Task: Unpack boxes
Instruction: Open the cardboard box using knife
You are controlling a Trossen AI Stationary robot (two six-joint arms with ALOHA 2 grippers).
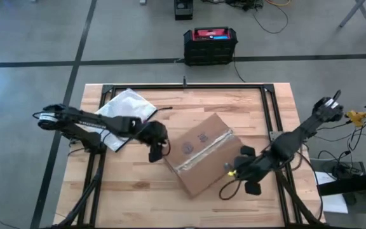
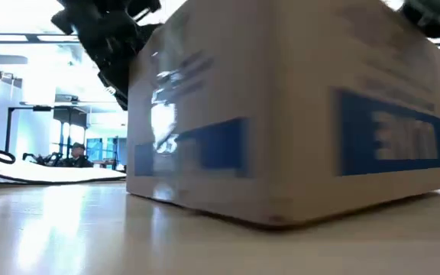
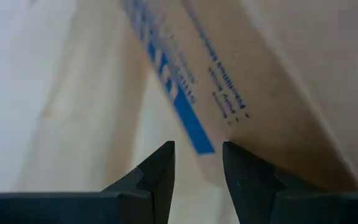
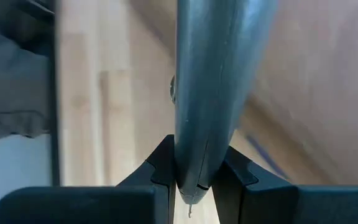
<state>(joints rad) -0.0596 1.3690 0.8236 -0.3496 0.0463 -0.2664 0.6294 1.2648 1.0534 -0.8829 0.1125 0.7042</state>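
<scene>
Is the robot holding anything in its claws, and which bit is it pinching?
The right gripper pinches a grey blade-like tool near its end. The left gripper holds nothing, beside the box.

- From above I see my wooden table (image 1: pixel 138 191) with a brown cardboard box (image 1: pixel 205 152) lying at an angle, tape across its top.
- My left gripper (image 1: pixel 157 151) sits just beside the box's left corner.
- My right gripper (image 1: pixel 240 170) is at its right edge.
- A clear plastic bag (image 1: pixel 127 108) lies behind the left arm.
</scene>
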